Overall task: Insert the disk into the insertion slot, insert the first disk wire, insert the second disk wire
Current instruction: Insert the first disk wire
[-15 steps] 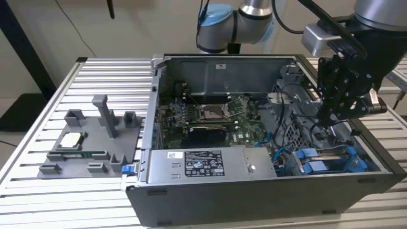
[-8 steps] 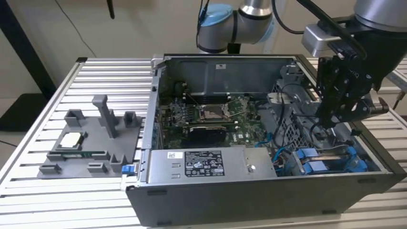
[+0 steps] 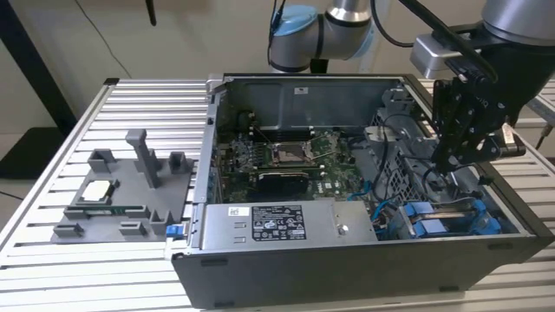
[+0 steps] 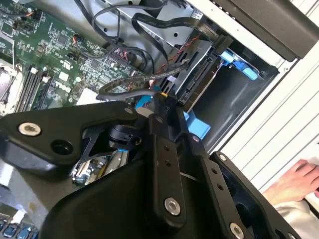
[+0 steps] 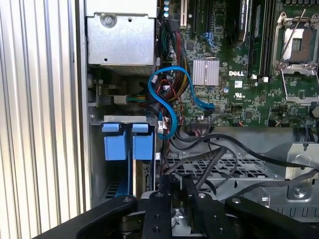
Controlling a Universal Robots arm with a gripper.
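Note:
My gripper (image 3: 446, 162) reaches down into the open computer case (image 3: 347, 260) at the exterior view's right, above the insertion slot (image 3: 451, 224) with its blue clips. In the second wrist view the gripper (image 4: 160, 99) is still closing on the small plug of a dark disk wire (image 4: 129, 82), right beside the rear edge of the disk (image 4: 197, 82). The disk stands inside the grey bay (image 4: 234, 104). In the first wrist view the gripper (image 5: 175, 191) hangs just past the blue carrier tabs (image 5: 113, 142), with black wires (image 5: 219, 154) running in toward it.
A grey labelled power-supply box (image 3: 286, 224) sits along the case front, the green motherboard (image 3: 286, 159) behind it. A blue cable (image 5: 169, 99) loops near the bay. A grey parts fixture (image 3: 121, 195) lies on the slatted table. A person's hand (image 4: 299, 181) rests outside the case.

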